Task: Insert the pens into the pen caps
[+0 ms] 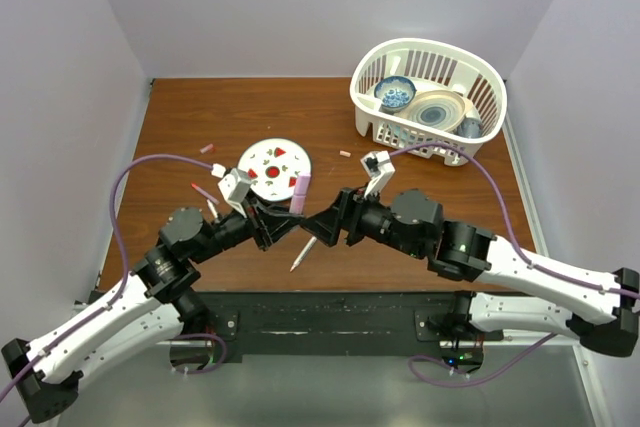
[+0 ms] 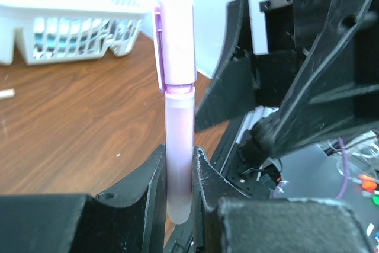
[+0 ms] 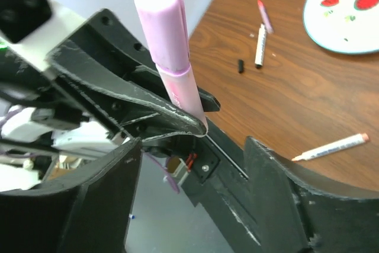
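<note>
My left gripper [image 1: 290, 215] [image 2: 179, 158] is shut on the lower barrel of the thick pale pink pen [image 1: 299, 193] [image 2: 179, 128] and holds it upright above the table. A pale pink cap [image 2: 176, 37] [image 3: 161, 28] sits on the pen's top end. My right gripper [image 1: 322, 219] [image 3: 195, 146] is open and empty, close against the left gripper, just below the pen. A white pen [image 1: 303, 254] [image 3: 331, 146] lies on the table under the grippers. A thin reddish pen [image 1: 202, 189] [image 3: 264, 16], a white pen piece [image 3: 259, 37] and a dark cap [image 3: 240, 65] lie at the left. A small pink cap [image 1: 207, 148] lies further back.
A white plate [image 1: 262, 157] with red fruit prints lies behind the grippers. A white basket [image 1: 430, 47] [image 2: 71, 22] with bowls stands at the back right. A small pale piece [image 1: 345, 154] [image 2: 6, 93] lies between plate and basket.
</note>
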Robot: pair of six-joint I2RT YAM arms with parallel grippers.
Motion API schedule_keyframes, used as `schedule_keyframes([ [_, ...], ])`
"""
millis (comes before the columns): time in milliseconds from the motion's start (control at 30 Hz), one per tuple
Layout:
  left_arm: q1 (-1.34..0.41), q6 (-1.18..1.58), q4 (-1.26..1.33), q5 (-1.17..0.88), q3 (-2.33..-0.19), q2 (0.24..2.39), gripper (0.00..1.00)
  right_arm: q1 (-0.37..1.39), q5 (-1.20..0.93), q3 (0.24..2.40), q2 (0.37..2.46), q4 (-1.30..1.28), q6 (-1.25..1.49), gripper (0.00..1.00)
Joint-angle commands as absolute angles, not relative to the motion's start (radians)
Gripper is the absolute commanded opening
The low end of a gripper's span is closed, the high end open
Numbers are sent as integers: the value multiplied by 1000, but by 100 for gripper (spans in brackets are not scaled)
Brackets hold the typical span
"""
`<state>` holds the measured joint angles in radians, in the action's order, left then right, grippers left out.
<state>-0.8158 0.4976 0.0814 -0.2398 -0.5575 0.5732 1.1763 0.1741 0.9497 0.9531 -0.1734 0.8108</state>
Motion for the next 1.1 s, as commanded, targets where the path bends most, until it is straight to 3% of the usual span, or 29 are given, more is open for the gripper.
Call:
schedule_keyframes([
  [0,-811,454,202,-333,-543,532,0,1177,114,1025,899,-159,674,80],
  [233,-813,506,294,-561,-538,552,0,1177,71,1034,861,-123,571,80],
  [633,-811,580,394,-666,-531,603,0,1177,48,1132,917,-100,512,79],
  [1067,-813,597,426,-672,-511,621,0,1177,55,1112,919,-68,514,58],
])
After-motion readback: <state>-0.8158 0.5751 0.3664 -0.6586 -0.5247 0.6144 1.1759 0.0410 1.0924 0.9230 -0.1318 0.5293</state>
